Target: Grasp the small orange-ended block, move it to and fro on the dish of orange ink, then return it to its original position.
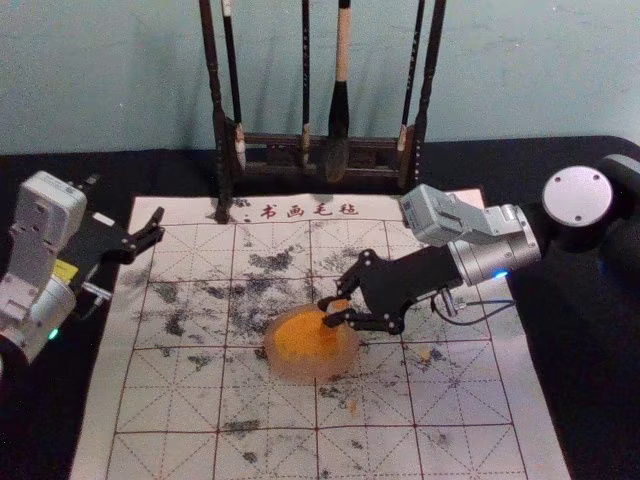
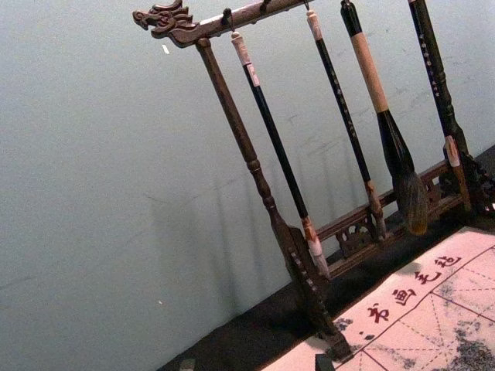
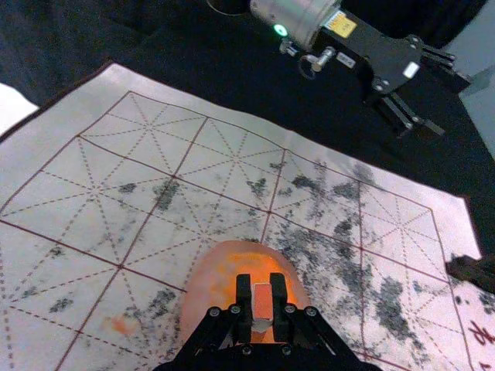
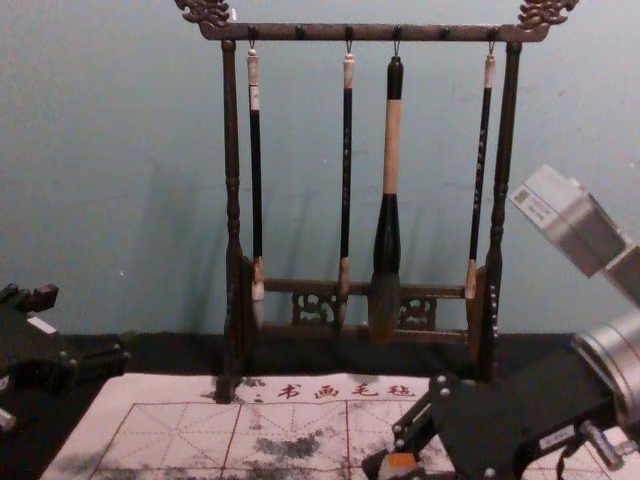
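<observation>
So my right tool has its 2 fingers pinched on the small orange-ended block, right over the dish of orange ink. Can't tell if the block is actually touching the ink, so pressing is what I'd watch first: come down too hard and the block could tilt or slide up in my grip, since only 2 slim fingertips hold it. Wet ink creeping up the sides would make that worse.

Next worry is the dish. It's sitting loose on the felt mat as far as I can see, so a to-and-fro stroke that runs wide could hit the rim and drag or tip it. The mat could ruck up too. I'd guess short strokes, well inside the rim. Then there's the trip back: a loaded block can drip, and there's an orange smudge just beside the dish that might mark its home spot, but I wouldn't swear to it.

My left tool is idle over by the mat's left edge, fingers spread wide with nothing in them. Not in the way unless I swing far over.

Further back is the wooden brush rack with 4 brushes hanging, the fattest being the big brush. Nothing blocks the dish, but my right wrist housing looks near that rack, so reaching forward while lifting could knock it. Behind that, just wall.
</observation>
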Available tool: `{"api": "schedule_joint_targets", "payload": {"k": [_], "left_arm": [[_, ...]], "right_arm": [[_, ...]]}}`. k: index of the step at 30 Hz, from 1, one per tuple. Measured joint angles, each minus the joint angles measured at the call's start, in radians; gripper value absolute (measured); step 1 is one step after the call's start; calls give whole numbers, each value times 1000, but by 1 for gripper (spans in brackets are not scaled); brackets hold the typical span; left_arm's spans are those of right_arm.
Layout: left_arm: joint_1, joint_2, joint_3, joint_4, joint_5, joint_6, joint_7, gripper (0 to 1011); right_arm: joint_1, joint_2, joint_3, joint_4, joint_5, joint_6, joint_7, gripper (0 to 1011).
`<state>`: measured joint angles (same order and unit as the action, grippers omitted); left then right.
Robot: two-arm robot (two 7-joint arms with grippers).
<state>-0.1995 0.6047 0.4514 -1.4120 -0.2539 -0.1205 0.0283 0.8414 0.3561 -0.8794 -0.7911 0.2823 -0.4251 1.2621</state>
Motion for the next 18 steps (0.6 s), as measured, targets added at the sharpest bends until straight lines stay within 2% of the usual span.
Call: {"api": "schedule_joint_targets", "payload": {"k": [9,18], "left_arm": [[0,0,0,0,0,0,0,1001],[0,0,0,0,0,0,0,1002]], "right_arm": [[-6,11,-13,-26,15,4,16,134],[-2,0,-25,-26,29,-2,27,134]]}}
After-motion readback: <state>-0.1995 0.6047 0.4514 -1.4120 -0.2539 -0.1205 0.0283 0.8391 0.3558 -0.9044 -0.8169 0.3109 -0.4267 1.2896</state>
